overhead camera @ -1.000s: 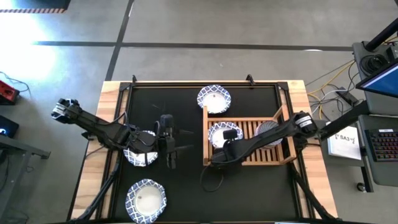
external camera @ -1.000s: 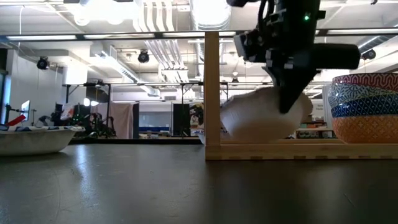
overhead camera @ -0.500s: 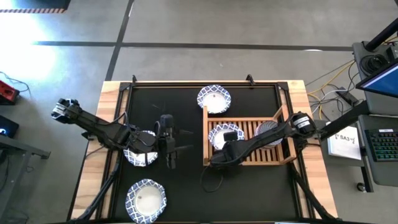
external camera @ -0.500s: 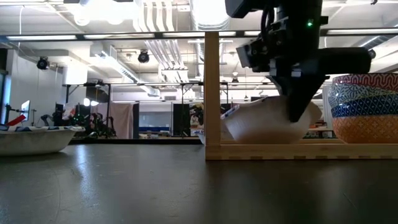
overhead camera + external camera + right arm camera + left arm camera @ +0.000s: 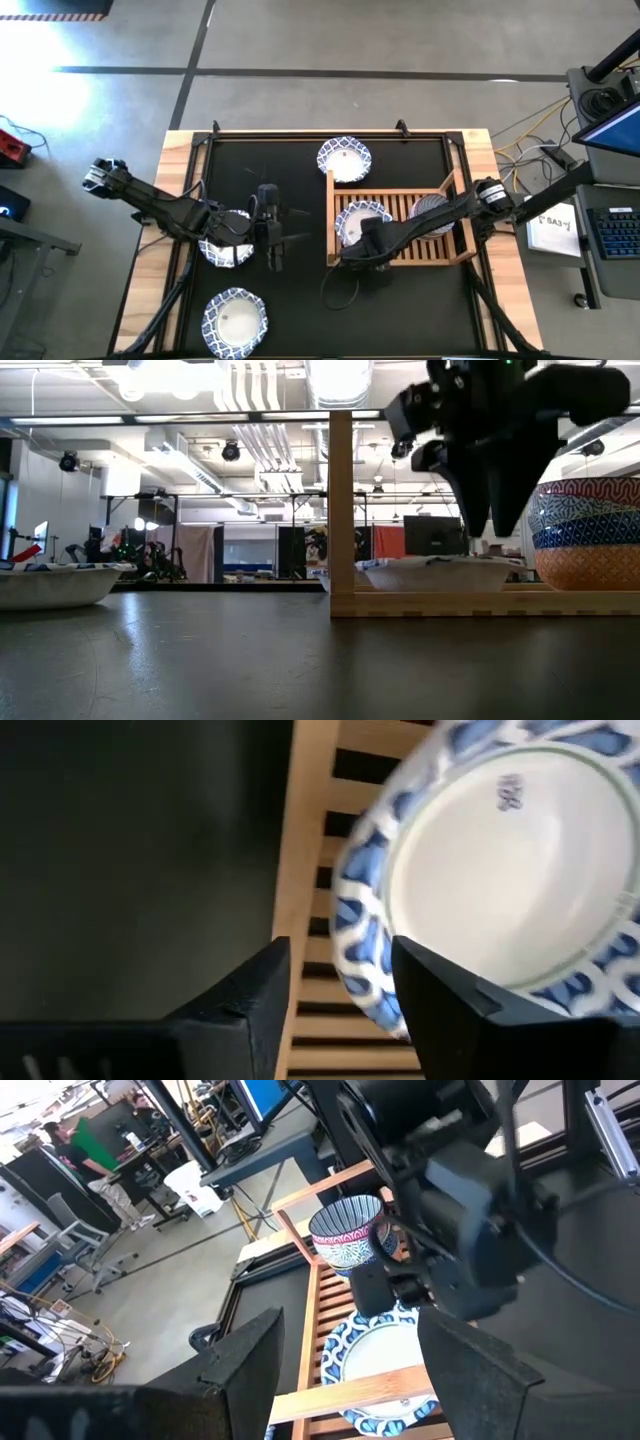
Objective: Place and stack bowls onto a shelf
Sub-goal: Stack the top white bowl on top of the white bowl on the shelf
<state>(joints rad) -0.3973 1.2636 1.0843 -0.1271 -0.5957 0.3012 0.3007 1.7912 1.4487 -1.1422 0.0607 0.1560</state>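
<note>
On the bench [image 5: 300, 300], a patterned bowl [image 5: 235, 318] sits at 7 o'clock. The left gripper [image 5: 272, 240] hovers at 9 o'clock beside another bowl [image 5: 226, 245], jaws apart and empty. A third bowl [image 5: 344, 159] lies at 12 o'clock, just outside the shelf [image 5: 400, 258]. The right gripper [image 5: 368, 232] hangs over the shelf's left end, jaws released above a large bowl [image 5: 435, 574] resting flat on the slats. The stack of small bowls [image 5: 588, 532] stands at 3 o'clock.
</note>
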